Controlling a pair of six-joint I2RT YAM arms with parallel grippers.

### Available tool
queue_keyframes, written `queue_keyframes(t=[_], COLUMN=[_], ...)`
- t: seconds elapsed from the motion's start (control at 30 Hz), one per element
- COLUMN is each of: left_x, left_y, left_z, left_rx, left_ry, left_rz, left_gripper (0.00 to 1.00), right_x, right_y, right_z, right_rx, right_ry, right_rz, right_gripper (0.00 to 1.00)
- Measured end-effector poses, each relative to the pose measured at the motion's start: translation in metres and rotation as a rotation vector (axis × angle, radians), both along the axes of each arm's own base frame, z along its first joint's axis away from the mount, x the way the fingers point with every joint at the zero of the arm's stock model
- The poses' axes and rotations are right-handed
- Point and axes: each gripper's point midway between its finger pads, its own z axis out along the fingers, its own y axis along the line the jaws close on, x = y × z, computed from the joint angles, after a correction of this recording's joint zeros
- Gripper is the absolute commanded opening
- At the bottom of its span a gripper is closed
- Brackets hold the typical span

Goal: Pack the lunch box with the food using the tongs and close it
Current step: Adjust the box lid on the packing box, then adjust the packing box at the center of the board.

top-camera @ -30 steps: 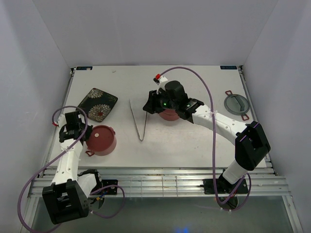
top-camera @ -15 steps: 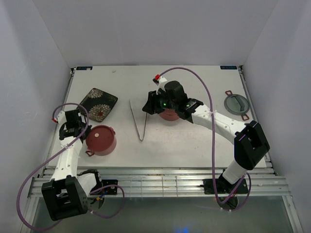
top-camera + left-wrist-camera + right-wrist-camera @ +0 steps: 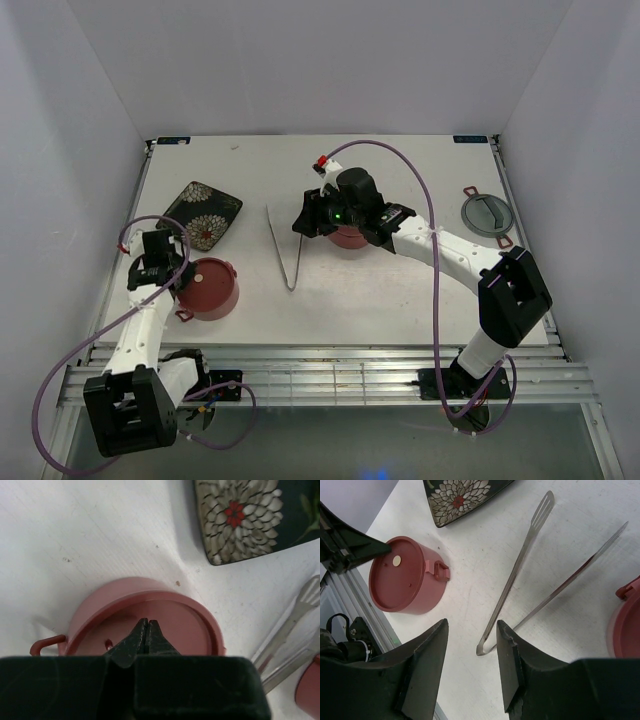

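At the table's near left, the left gripper (image 3: pixel 146 630), fingers pressed together, hangs over the flat lid of a dusty-red lunch box tier (image 3: pixel 207 288), which stands closed and upright on the white table (image 3: pixel 400 300). The silver tongs (image 3: pixel 286 250) lie flat mid-table, V joint toward the arms, between that tier and a second red tier (image 3: pixel 347 238) partly hidden under the right arm (image 3: pixel 450 250). The right gripper (image 3: pixel 471 630) hovers high near the tongs' open tips, jaws spread and empty. Farther back on the left sits a dark floral plate (image 3: pixel 203 214); a grey round lid (image 3: pixel 486 215) lies at far right.
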Motion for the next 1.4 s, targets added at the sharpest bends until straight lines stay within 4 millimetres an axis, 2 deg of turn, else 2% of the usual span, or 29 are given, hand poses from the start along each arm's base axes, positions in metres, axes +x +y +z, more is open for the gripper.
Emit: queue_keyframes(t=[0.03,0.07,0.1,0.13,0.27,0.33,0.5,0.77,0.87,1.4], left_x=[0.0,0.002,0.006,0.012,0.043,0.055,0.057,0.036,0.03,0.02], left_y=[0.0,0.001,0.002,0.003,0.006,0.006,0.006,0.01,0.013,0.022], left_z=[0.005,0.013,0.021,0.033,0.078,0.085,0.064,0.027,0.023,0.014], left_rx=[0.005,0.015,0.024,0.041,0.112,0.14,0.154,0.136,0.156,0.259], left_ry=[-0.003,-0.016,-0.032,-0.053,-0.133,-0.136,-0.052,0.069,0.092,0.179], left_rz=[-0.006,-0.014,-0.02,-0.039,-0.145,-0.197,-0.266,-0.286,-0.287,-0.424], left_gripper=[0.0,0.04,0.18,0.25,0.38,0.5,0.55,0.56,0.59,0.57], right_x=[0.0,0.0,0.0,0.0,0.001,0.001,-0.004,-0.015,-0.02,-0.036], right_y=[0.0,0.0,0.0,0.0,-0.001,-0.001,-0.004,0.003,0.005,0.016], right_z=[0.0,0.0,0.0,0.0,0.0,0.0,-0.005,-0.005,-0.002,-0.002], right_rx=[0.0,-0.001,-0.001,-0.002,-0.004,-0.004,-0.013,-0.017,-0.012,-0.006], right_ry=[0.0,-0.001,-0.001,-0.002,-0.005,-0.006,0.003,0.001,-0.004,-0.002], right_rz=[0.0,0.0,0.0,0.0,-0.004,-0.004,-0.002,0.018,0.03,0.075], right_gripper=[0.5,0.52,0.54,0.55,0.6,0.62,0.66,0.66,0.66,0.69])
